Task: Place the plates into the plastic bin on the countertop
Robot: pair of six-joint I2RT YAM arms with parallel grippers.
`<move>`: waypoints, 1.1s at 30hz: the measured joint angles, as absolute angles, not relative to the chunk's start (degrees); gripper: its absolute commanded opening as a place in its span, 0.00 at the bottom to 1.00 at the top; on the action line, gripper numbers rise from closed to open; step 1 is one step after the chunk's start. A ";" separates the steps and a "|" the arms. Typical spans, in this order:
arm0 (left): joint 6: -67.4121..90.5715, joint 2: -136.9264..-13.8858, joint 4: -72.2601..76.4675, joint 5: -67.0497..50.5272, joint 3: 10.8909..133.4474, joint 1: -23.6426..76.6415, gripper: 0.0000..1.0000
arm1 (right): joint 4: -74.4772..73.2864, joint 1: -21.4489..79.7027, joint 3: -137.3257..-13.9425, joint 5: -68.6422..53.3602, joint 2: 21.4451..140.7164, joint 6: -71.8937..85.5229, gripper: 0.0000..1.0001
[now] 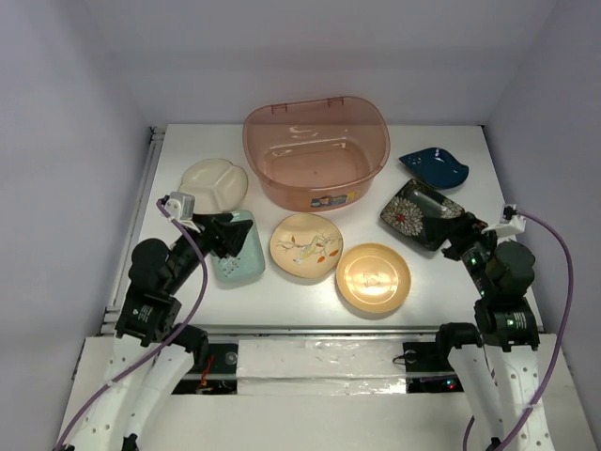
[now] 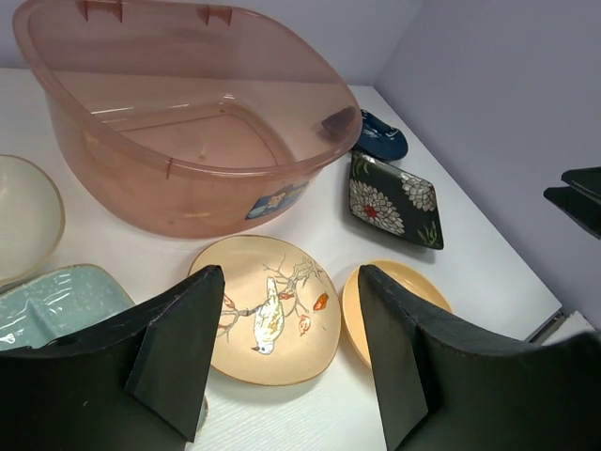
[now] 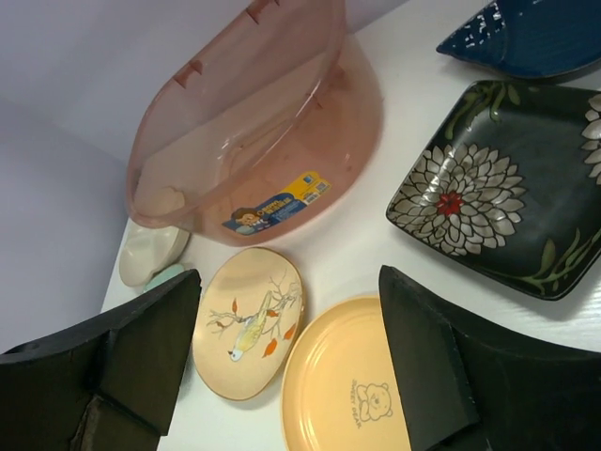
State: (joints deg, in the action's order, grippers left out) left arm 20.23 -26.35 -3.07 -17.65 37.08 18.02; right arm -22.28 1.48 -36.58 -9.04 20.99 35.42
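A white countertop [image 1: 282,301] sits boxed in by 3 plain, pale lavender-grey walls: a back wall [image 1: 310,47], a left wall [image 1: 56,169] and a right wall [image 1: 563,113]. A metal rail [image 1: 146,178] runs along the countertop's left edge. At the near edge lies a crinkled, shiny clear strip [image 1: 329,352], with a lower white ledge [image 1: 329,413] just below it. The light is soft and even, casting faint shadows on the white surface.

1. The plastic bin [image 1: 316,150] stands at the tabletop's [image 1: 291,299] far side.
2. All six plates [image 1: 306,246] lie outside it.
3. The left gripper [image 1: 226,236] is over the mint-green plate [image 1: 244,264], the right gripper [image 1: 459,234] beside the black square plate [image 1: 414,210].
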 measured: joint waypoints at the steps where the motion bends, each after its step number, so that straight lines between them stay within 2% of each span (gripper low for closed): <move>1: 20.18 -26.17 -3.09 -17.74 37.08 18.02 0.56 | -22.00 1.48 -36.58 -9.08 20.99 35.42 0.81; 4: 20.01 -25.50 -3.29 -18.00 37.08 18.02 0.51 | -20.93 1.48 -36.51 -9.26 20.99 35.83 0.55; 5: 20.01 -25.32 -3.27 -18.04 37.08 18.02 0.46 | -20.53 1.48 -36.49 -9.04 20.99 36.38 0.33; 6: 20.03 -25.21 -3.27 -18.22 37.08 18.02 0.41 | -19.97 1.48 -36.34 -8.73 20.99 36.64 0.23; 7: 19.97 -25.19 -3.25 -18.41 37.08 18.02 0.34 | -18.83 1.48 -35.90 -8.51 20.97 37.67 0.16; 8: 20.03 -25.19 -3.27 -18.59 37.06 18.02 0.18 | -17.98 1.48 -35.46 -8.34 21.10 38.39 0.07; 10: 19.99 -25.19 -3.25 -18.90 36.93 18.02 0.04 | -15.59 1.48 -34.30 -8.36 22.28 40.18 0.00; 11: 19.84 -25.19 -3.25 -18.96 36.88 18.02 0.00 | -14.22 1.48 -33.87 -8.40 23.53 41.08 0.00; 14: 19.75 -25.21 -3.38 -18.72 36.88 18.02 0.00 | -11.05 1.48 -33.65 -6.79 29.82 43.44 0.00; 22: 19.68 -22.63 -4.78 -15.92 36.88 18.96 0.00 | -9.87 -0.21 -30.57 12.99 40.21 48.53 0.00; 23: 19.64 -22.24 -4.84 -15.38 36.88 19.33 0.03 | -9.80 -1.04 -30.11 14.81 41.30 49.15 0.03; 25: 19.53 -21.76 -5.30 -14.04 36.88 20.16 0.07 | -9.32 -3.25 -30.04 17.08 44.51 50.19 0.14; 26: 19.53 -21.65 -5.65 -13.32 36.88 20.58 0.11 | -8.67 -5.19 -30.09 17.30 47.16 50.63 0.33; 28: 19.35 -21.58 -6.24 -12.21 36.88 21.47 0.16 | -7.18 -9.67 -30.20 17.21 52.36 51.31 0.53; 29: 19.31 -21.56 -6.52 -11.77 36.88 21.98 0.19 | -6.63 -12.03 -30.13 16.53 55.22 51.46 0.68; 33: 19.16 -21.04 -7.44 -10.15 36.88 24.05 0.26 | -4.23 -19.49 -29.95 11.20 63.20 50.89 0.69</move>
State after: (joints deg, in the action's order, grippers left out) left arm 19.16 -21.04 -7.44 -10.15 36.88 24.05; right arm -4.23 -19.49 -29.95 11.20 63.20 50.89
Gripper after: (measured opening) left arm 0.236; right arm 0.684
